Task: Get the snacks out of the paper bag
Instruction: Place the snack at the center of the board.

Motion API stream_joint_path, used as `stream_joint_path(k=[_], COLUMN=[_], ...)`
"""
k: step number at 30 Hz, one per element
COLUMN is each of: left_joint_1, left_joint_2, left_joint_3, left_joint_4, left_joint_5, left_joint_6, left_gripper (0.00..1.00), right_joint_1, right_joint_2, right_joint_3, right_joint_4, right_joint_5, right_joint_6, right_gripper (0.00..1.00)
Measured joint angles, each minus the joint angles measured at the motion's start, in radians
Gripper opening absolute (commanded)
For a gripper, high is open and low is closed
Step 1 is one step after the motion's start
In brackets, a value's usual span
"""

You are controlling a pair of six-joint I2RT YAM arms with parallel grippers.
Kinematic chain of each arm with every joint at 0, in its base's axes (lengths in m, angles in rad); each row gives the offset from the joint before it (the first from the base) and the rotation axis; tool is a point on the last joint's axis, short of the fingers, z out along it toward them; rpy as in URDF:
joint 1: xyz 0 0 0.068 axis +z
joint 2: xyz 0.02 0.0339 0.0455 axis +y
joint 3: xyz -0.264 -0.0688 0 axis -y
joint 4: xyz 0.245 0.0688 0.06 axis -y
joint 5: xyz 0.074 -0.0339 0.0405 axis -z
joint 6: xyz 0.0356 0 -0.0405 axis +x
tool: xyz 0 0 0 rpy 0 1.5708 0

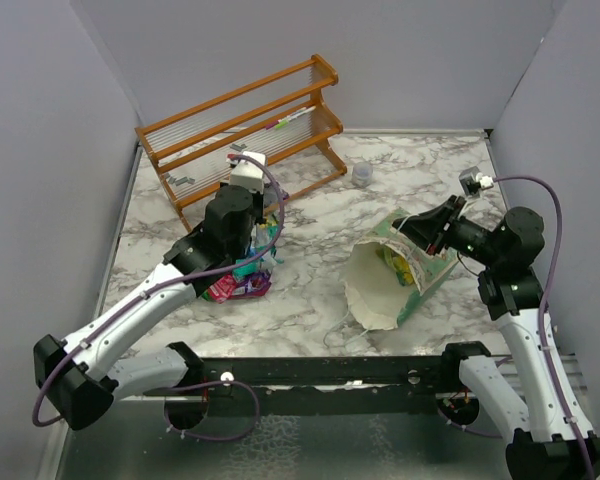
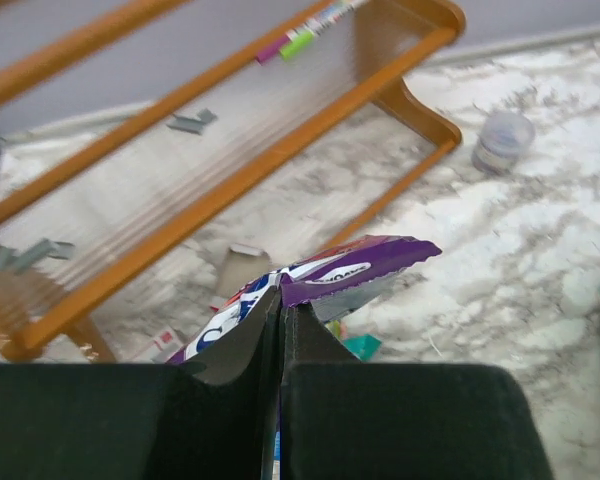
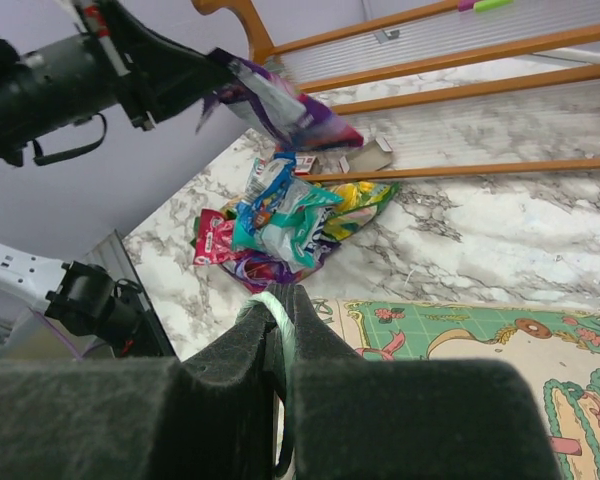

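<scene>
While I hold purple packet (image 2: 350, 272) pinched in left gripper (image 2: 282, 300) above snack pile (image 1: 242, 282) beside rack (image 1: 240, 120), job looks mostly done. Right gripper (image 3: 281, 294) clamped on handle of paper bag (image 1: 378, 295), which lies on side mid-table. I judge yellow-green packet (image 1: 397, 264) remains inside.

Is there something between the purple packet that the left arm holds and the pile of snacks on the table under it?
Nothing visible. The purple packet, pinched in the left gripper, hangs over the snack pile with only air between; the wooden rack stands behind.
</scene>
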Motion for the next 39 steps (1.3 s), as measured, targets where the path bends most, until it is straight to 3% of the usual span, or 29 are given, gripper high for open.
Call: stream_joint_path(k=[8,13,20,33,35,39], left_joint_1=[0.051,0.051,0.084,0.274,0.274,0.274], left_joint_2=[0.116,0.151,0.251,0.37,0.36,0.31], left_joint_3=[0.036,0.038,0.027,-0.101,-0.116,-0.123], left_joint_4=[-0.047,0.001,0.016,-0.037,-0.037,-0.048], left_joint_5=[0.355,0.464,0.484,0.498,0.498,0.51], left_joint_6=[-0.196,-0.296,-0.499,-0.797,-0.803,-0.773], left_gripper=[0.0,0.0,0.0,0.0,0.07,0.38], right_joint_1=[0.0,0.0,0.0,0.0,0.0,0.0], right_joint_2=[-0.014,-0.014,-0.014,-0.014,-0.014,-0.014], right_joint_3=[0.001,0.001,0.001,0.001,0.001,0.001], right_joint_4=[-0.02,-0.02,-0.023,-0.035,-0.037,-0.038], right_joint_5=[0.0,0.0,0.0,0.005,0.005,0.008], right_joint_6=[-0.001,-0.001,-0.008,-0.026,-0.026,-0.026], right_gripper=[0.02,0.02,0.02,0.02,0.02,0.02])
